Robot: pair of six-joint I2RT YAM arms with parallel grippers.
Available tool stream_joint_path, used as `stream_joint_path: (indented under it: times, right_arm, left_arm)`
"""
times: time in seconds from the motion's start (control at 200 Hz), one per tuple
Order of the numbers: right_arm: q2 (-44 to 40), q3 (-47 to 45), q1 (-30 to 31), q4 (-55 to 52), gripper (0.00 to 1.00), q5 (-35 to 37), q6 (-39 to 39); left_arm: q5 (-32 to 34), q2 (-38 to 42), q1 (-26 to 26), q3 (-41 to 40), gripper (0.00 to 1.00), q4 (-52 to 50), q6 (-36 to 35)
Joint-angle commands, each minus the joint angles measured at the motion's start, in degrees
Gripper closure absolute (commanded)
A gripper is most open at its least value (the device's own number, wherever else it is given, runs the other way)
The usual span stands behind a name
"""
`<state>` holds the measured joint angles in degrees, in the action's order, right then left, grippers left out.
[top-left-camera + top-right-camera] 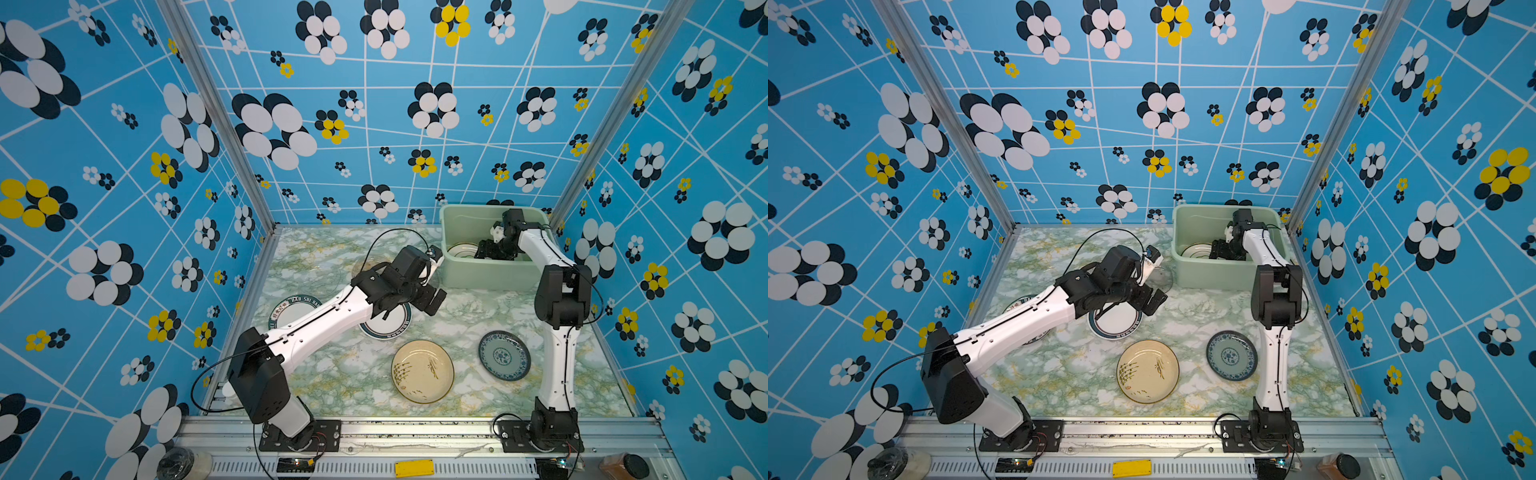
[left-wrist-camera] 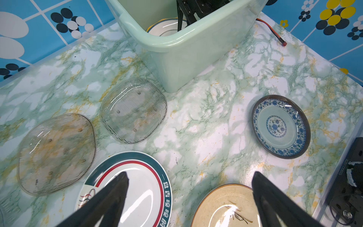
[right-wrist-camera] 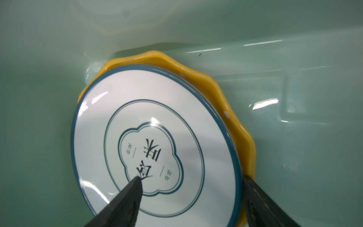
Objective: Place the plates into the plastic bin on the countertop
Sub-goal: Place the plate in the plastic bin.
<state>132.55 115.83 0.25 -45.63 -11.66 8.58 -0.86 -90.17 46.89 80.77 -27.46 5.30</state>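
A white teal-rimmed plate point(image 3: 157, 127) lies on a yellow scalloped plate point(image 3: 155, 58) on the floor of the plastic bin point(image 1: 482, 276), which stands at the far right of the counter point(image 1: 353, 374). We see the right fingers point(image 3: 125, 200) apart inside the bin, one over the white plate's middle, the other past its rim, gripping nothing. Left of the bin, the left fingers point(image 2: 110, 198) hang wide apart and empty beside a red-and-teal-banded plate point(image 2: 145, 186). Two clear glass plates point(image 2: 133, 110) lie beyond it; a cream plate point(image 1: 422, 371) and, to its right, a blue-patterned plate point(image 1: 504, 355) rest nearer us.
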Motion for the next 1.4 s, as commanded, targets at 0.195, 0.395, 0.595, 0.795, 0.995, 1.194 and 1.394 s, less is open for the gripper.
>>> stream_joint_path:
  times: [0.195, 0.395, 0.595, 0.795, 0.995, 1.194, 1.394]
  right_arm:
    - [-9.6, -0.8, 0.3, -0.6, 0.16, 6.4, 0.1]
    - [-11.6, -0.1, 0.6, -3.4, 0.16, 8.2, -0.6]
    - [-16.6, 2.9, 2.3, -6.3, 0.16, 8.1, 0.2]
    - [-26.3, 2.6, 6.8, -7.6, 0.17, 5.6, 3.5]
    - [-35.2, -2.0, 15.3, -8.8, 0.17, 3.4, 7.3]
    - [-46.1, -19.1, 22.1, 5.7, 0.2, -6.5, 25.2]
    - [-55.5, -42.2, 33.9, 26.0, 0.21, -1.9, 40.3]
  left_arm:
    - [3.0, 5.0, -0.2, 0.7, 0.01, 1.9, 0.6]
    - [5.7, 10.0, -0.5, -1.5, 0.01, 2.1, 0.6]
    - [8.2, 15.4, -3.0, -1.2, 0.01, -2.9, 4.6]
    - [0.6, 20.0, -11.6, 0.6, 0.01, -13.3, 11.9]
    - [-6.4, 26.9, -21.0, -2.6, 0.0, -18.9, 21.6]
    - [-20.9, 28.1, -32.6, -7.6, 0.01, -25.1, 28.7]
    - [-28.7, 23.7, -36.9, -15.5, 0.02, -21.8, 31.1]
